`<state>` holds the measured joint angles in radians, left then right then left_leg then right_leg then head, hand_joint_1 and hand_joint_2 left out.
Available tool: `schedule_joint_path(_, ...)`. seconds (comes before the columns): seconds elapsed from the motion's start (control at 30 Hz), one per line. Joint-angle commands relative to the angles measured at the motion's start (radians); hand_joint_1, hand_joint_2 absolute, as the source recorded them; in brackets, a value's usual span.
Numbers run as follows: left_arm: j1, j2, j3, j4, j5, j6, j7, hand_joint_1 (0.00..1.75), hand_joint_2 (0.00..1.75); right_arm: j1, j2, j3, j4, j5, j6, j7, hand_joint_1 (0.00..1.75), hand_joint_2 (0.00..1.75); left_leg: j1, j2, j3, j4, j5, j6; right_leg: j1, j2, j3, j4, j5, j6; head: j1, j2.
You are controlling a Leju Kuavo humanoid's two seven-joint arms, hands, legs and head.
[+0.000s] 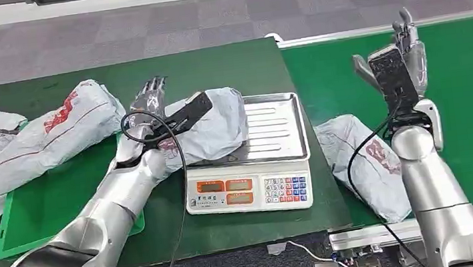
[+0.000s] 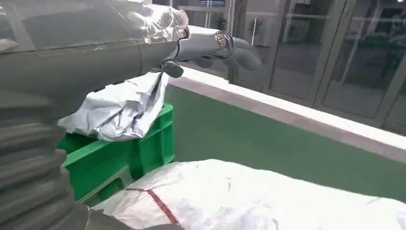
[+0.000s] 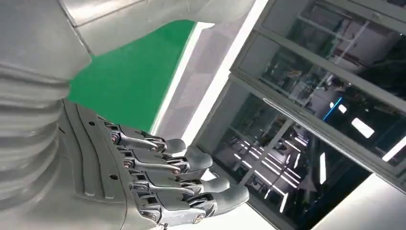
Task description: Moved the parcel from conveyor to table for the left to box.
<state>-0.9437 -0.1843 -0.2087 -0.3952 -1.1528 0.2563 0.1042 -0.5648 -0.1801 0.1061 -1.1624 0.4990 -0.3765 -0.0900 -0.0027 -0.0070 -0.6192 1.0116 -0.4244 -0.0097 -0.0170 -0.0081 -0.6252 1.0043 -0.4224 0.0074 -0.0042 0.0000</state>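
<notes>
Left hand [image 1: 149, 100] rests by the parcel [image 1: 213, 126] on the scale [image 1: 271, 163]; right hand [image 1: 405, 47] raised.

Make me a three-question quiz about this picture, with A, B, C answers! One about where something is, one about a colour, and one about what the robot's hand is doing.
1. Where does the parcel near the left hand lie?
A. On the scale
B. On the floor
C. Inside a cardboard box

2. What colour is the crate beside the scale?
A. Blue
B. Green
C. Yellow

3. What is the right hand doing?
A. Squeezing a parcel
B. Pressing the scale's buttons
C. Raised above the conveyor, holding nothing

Answers:
1 A, the grey bag rests on the scale's metal tray.
2 B, its rim and walls are bright green.
3 C, its fingers are apart with only air around them.
</notes>
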Motion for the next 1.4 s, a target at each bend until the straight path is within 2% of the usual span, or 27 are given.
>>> schedule_joint_path(0.03, -0.051, 0.021, -0.057, 0.089, -0.005, -0.015, 0.005, 0.00, 1.75, -0.053, -0.015, 0.063, 0.076, -0.007, 0.004, 0.006, 0.00, 1.75, 0.001, 0.003, 0.003, 0.000, -0.002, 0.000, 0.002, 0.003, 0.003, -0.002, 0.000, -0.001, 0.000, 0.000)
schedule_joint_path(0.47, -0.051, 0.021, -0.057, 0.089, -0.005, -0.015, 0.005, 0.00, 1.75, -0.053, -0.015, 0.063, 0.076, -0.007, 0.004, 0.006, 0.00, 1.75, 0.001, 0.003, 0.002, 0.000, -0.001, -0.001, 0.001, 0.003, 0.002, -0.001, 0.000, -0.001, 0.000, 0.000)
schedule_joint_path(0.5, -0.085, 0.021, -0.128, 0.149, -0.067, -0.231, 0.046, 0.00, 1.75, -0.041, -0.022, 0.061, 0.058, -0.006, 0.010, 0.012, 0.00, 1.75, 0.002, 0.003, 0.004, 0.000, -0.002, -0.001, 0.002, 0.003, 0.003, -0.002, 0.000, -0.001, 0.000, 0.000)
schedule_joint_path(0.7, -0.088, 0.001, -0.168, 0.143, -0.105, -0.345, 0.073, 0.00, 1.75, 0.033, -0.020, 0.020, -0.047, 0.014, 0.019, 0.043, 0.00, 1.75, 0.001, -0.001, 0.002, 0.000, -0.001, 0.000, 0.001, -0.001, 0.002, -0.001, -0.001, 0.000, 0.000, 0.000)
schedule_joint_path(0.87, -0.091, -0.004, -0.193, 0.147, -0.123, -0.426, 0.069, 0.00, 1.75, 0.035, -0.004, 0.003, -0.063, 0.034, 0.030, 0.052, 0.00, 1.75, 0.000, 0.001, 0.002, 0.000, -0.001, 0.000, 0.000, 0.001, 0.002, -0.001, 0.000, -0.001, 0.000, 0.000)
schedule_joint_path(0.93, -0.092, -0.001, -0.236, 0.157, -0.152, -0.569, 0.054, 0.00, 1.75, 0.020, 0.015, -0.005, -0.051, 0.053, 0.041, 0.054, 0.00, 1.75, 0.001, 0.001, 0.004, -0.001, -0.001, -0.001, 0.001, 0.001, 0.004, -0.002, -0.001, -0.001, 0.000, 0.000)
schedule_joint_path(0.97, -0.110, -0.013, -0.260, 0.213, -0.124, -0.737, -0.088, 0.00, 1.75, -0.008, 0.015, 0.005, -0.016, 0.061, 0.043, 0.049, 0.00, 1.75, 0.001, 0.003, 0.006, -0.002, -0.001, -0.001, 0.002, 0.003, 0.006, -0.003, 0.000, -0.001, 0.000, 0.000)
schedule_joint_path(1.0, -0.105, 0.005, -0.272, 0.182, -0.101, -1.010, -0.295, 0.00, 1.75, -0.045, 0.007, 0.017, 0.040, 0.054, 0.042, 0.035, 0.00, 1.75, 0.001, 0.003, 0.005, -0.001, -0.001, -0.001, 0.001, 0.003, 0.004, -0.002, 0.000, -0.001, 0.000, 0.000)
schedule_joint_path(1.03, -0.100, 0.010, -0.279, 0.176, -0.098, -1.022, -0.325, 0.00, 1.75, -0.065, 0.004, 0.015, 0.075, 0.047, 0.034, 0.019, 0.00, 1.75, 0.001, 0.004, 0.005, -0.001, -0.001, -0.001, 0.001, 0.004, 0.004, -0.002, 0.000, -0.001, 0.000, 0.000)
schedule_joint_path(1.07, -0.100, 0.005, -0.272, 0.176, -0.088, -1.014, -0.319, 0.05, 1.75, -0.062, -0.002, 0.012, 0.081, 0.042, 0.031, 0.014, 0.00, 1.75, 0.001, 0.005, 0.006, -0.001, -0.001, -0.001, 0.001, 0.005, 0.004, -0.003, 0.001, -0.001, 0.000, 0.000)
schedule_joint_path(1.1, -0.099, 0.001, -0.275, 0.174, -0.089, -1.012, -0.317, 1.75, 1.75, -0.057, -0.006, 0.010, 0.079, 0.040, 0.028, 0.010, 0.00, 1.75, 0.001, 0.007, 0.006, -0.002, -0.001, -0.001, 0.001, 0.007, 0.004, -0.003, 0.001, -0.001, 0.000, 0.000)
schedule_joint_path(1.2, -0.090, -0.018, -0.230, 0.164, -0.038, -0.982, -0.315, 1.75, 1.75, -0.017, 0.001, 0.003, 0.020, 0.044, 0.028, 0.018, 0.00, 1.75, 0.001, 0.002, 0.009, -0.003, -0.001, 0.000, 0.001, 0.002, 0.009, -0.004, 0.000, -0.001, 0.000, 0.000)
schedule_joint_path(1.27, -0.088, -0.021, -0.229, 0.156, -0.031, -0.966, -0.328, 1.75, 1.75, -0.010, 0.002, 0.005, 0.002, 0.052, 0.031, 0.030, 0.00, 1.75, 0.001, 0.001, 0.014, -0.007, 0.000, 0.000, 0.001, 0.001, 0.014, -0.008, 0.001, -0.001, 0.000, 0.000)
schedule_joint_path(1.4, -0.083, -0.029, -0.229, 0.149, -0.015, -0.905, -0.320, 1.75, 1.75, 0.007, -0.001, -0.002, -0.023, 0.057, 0.039, 0.042, 0.00, 1.75, 0.000, -0.001, 0.014, -0.004, 0.000, 0.001, 0.000, -0.002, 0.015, -0.006, -0.001, 0.001, 0.000, 0.000)
